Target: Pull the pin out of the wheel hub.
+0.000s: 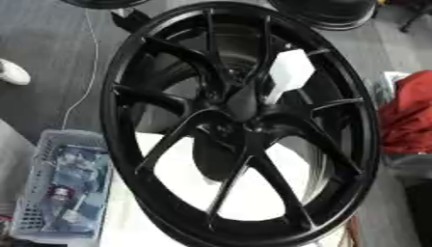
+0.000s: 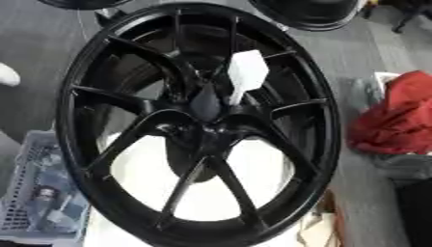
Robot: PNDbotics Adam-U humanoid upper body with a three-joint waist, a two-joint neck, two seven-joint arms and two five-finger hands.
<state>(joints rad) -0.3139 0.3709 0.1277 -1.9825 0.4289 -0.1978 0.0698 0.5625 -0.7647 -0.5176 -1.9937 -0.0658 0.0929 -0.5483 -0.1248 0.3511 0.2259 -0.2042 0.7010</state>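
Your wheel (image 1: 240, 125) lies flat on the white table (image 1: 127, 226), filling both eye views, spokes meeting at the hub (image 1: 240, 123) near the middle. You have no hand in view, left or right, so which is nearer, and whether either is open or closed, cannot be told. The pin shows white against the black wheel; it stands off the hub, towards the upper right. A basket (image 1: 38, 193) sits at lower left. No readable writing.

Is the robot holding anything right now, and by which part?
It cannot be told: neither hand shows in either view. Only the black wheel fills the picture, with a white piece near its hub.
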